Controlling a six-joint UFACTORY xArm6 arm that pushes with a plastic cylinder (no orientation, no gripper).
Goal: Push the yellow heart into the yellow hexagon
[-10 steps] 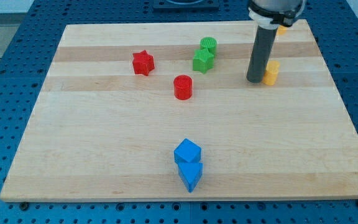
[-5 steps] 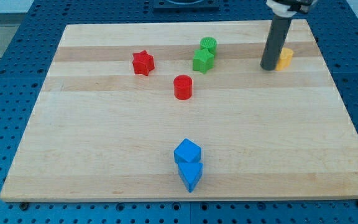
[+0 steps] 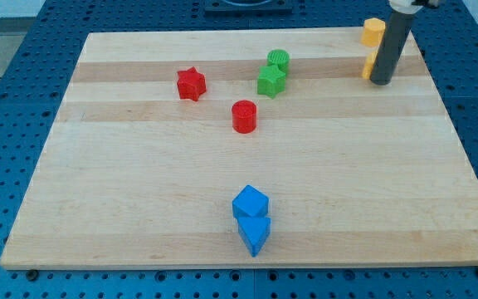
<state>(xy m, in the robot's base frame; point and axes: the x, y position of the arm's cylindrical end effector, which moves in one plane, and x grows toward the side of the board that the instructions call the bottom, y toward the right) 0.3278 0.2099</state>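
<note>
A yellow block, the hexagon (image 3: pixel 373 31), sits at the board's top right corner. A second yellow block, the heart (image 3: pixel 370 64), lies just below it, mostly hidden behind my rod; only its left edge shows. My tip (image 3: pixel 381 81) rests on the board at the heart's lower right side, touching it. A small gap separates the two yellow blocks.
A green cylinder (image 3: pixel 278 60) and a green block (image 3: pixel 271 80) sit together at the top centre. A red star (image 3: pixel 191 84) and a red cylinder (image 3: pixel 244 116) lie left of them. Two blue blocks (image 3: pixel 251 218) sit near the bottom edge. The board's right edge (image 3: pixel 438 91) is close.
My tip has moved up and to the right, pushing the yellow heart toward the top right corner. The yellow hexagon, hidden behind the arm before, now shows.
</note>
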